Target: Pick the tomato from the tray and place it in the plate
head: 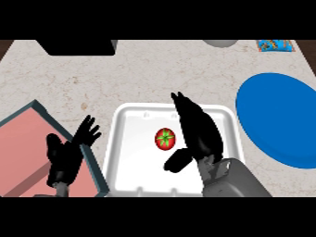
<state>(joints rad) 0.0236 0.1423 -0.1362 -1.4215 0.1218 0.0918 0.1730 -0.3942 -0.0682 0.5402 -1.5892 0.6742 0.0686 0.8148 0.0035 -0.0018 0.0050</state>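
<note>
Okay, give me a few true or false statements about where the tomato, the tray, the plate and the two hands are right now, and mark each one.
1. The tomato lies in the white tray. True.
2. The blue plate already holds the tomato. False: the plate holds nothing.
3. The right hand is over the tray beside the tomato, fingers straight. True.
4. The left hand is curled round the tomato. False: it rests open at the view's left, over the pink bin.

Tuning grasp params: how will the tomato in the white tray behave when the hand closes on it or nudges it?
The tomato looks round and smooth, so a nudge would likely roll it across the flat white tray. The tray's raised rim should stop it. The right hand, open beside it, looks far larger, so it may squirt sideways.
</note>
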